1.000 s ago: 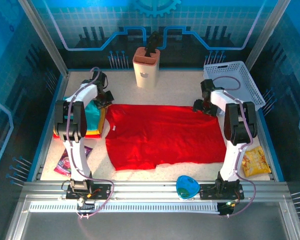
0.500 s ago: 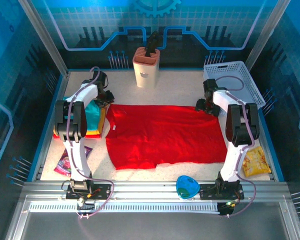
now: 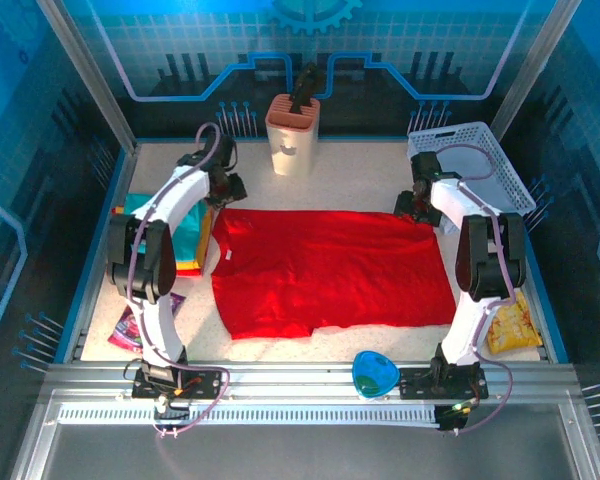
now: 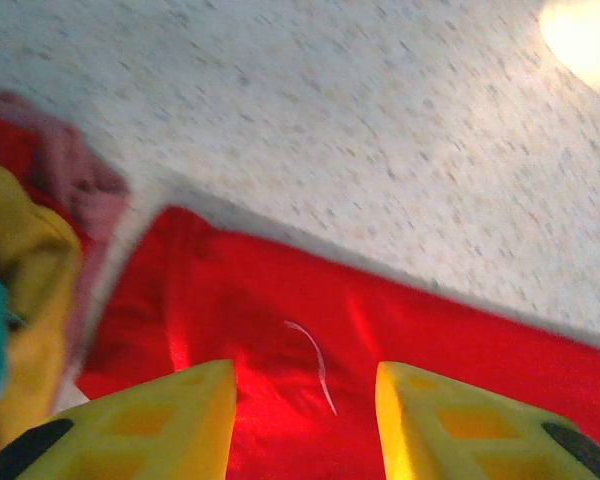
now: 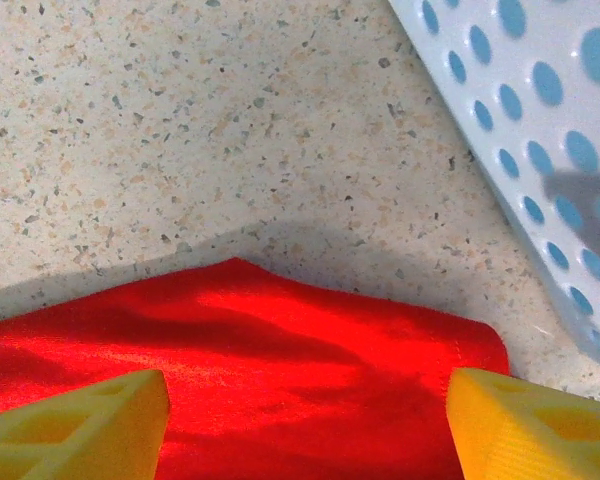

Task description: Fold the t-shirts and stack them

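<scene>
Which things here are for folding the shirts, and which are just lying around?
For the job: red t-shirt, folded shirt stack.
Just lying about: white basket, knife block, snack bag, blue bowl-like thing, purple packet.

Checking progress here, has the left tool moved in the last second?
Yes. The left tool has shifted right, away from the folded shirts, toward the beige holder.

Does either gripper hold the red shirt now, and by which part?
Nothing is held. The left gripper and the right gripper both stand open above the far edge of the red shirt, with no cloth between their fingers.
</scene>
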Available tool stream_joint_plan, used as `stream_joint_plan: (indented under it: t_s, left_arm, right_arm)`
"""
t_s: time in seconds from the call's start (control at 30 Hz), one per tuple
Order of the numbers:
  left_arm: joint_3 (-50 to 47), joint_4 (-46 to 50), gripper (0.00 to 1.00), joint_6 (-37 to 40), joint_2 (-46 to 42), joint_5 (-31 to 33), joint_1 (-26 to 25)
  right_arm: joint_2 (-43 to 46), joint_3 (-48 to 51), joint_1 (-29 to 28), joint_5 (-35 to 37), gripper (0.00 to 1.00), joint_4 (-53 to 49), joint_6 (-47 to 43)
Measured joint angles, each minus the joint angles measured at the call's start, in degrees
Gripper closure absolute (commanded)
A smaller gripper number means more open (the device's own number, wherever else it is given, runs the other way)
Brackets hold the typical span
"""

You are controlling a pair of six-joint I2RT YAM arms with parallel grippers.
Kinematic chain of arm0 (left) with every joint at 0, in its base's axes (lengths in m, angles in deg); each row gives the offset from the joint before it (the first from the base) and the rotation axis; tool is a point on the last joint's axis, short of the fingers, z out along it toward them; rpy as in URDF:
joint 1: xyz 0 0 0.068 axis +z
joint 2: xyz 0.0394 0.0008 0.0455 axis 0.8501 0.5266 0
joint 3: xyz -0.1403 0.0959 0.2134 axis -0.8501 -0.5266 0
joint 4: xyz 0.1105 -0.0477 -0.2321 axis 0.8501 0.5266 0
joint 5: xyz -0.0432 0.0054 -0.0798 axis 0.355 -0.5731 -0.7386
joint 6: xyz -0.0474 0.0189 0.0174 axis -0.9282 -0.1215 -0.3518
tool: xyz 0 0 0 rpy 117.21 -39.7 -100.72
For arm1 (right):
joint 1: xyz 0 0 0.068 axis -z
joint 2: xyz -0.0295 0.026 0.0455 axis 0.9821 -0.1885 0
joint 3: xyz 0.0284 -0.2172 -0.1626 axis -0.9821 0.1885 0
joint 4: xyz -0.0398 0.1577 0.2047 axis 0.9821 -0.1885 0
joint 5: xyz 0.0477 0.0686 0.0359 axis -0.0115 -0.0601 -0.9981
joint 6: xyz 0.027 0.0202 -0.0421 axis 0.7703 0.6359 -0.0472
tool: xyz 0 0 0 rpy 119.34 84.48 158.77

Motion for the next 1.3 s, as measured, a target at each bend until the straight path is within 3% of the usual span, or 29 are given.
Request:
stream_joint_plan:
  t_s: [0.17,0.4,0.57,0.73,0.87,0.93,1.13,1.3]
  left_arm:
    - [-5.88,-0.94,0.59,-0.72,-1.36,0.11,-5.44]
    - [-13.75,-2.47,0.61,-3.28,-2.05,0.13,-9.66]
    - [-17.62,-3.23,0.61,-3.91,-3.74,0.15,-10.91]
    - [-21.05,-2.89,0.58,-3.98,-8.0,0.15,-11.06]
    - [-23.56,-0.98,0.51,-3.41,-14.58,0.15,-11.06]
    - [-24.87,0.24,0.48,-3.28,-18.36,0.13,-11.06]
    - [-32.15,4.24,0.46,-5.03,-30.75,-1.53,-11.5]
    - [-39.78,9.16,0.46,-9.6,-39.1,-3.43,-14.73]
  right_arm:
    - [-3.78,-0.74,-0.04,-1.29,0.4,0.13,0.11]
    - [-8.94,-6.82,-0.04,-1.86,0.37,-1.31,0.31]
    - [-13.33,-13.9,-0.04,-2.54,0.29,-2.16,0.52]
    - [-13.18,-13.66,-0.15,-3.37,0.18,-1.66,0.9]
    - [-8.09,-8.35,-0.66,-3.37,0.1,-0.83,0.09]
    - [-4.04,-5.88,-1.25,-3.34,0.0,-0.85,-0.52]
    - [10.19,1.77,-2.38,-4.81,0.0,-0.87,-0.98]
    - [19.56,12.39,-2.16,-7.91,0.0,-1.81,-0.13]
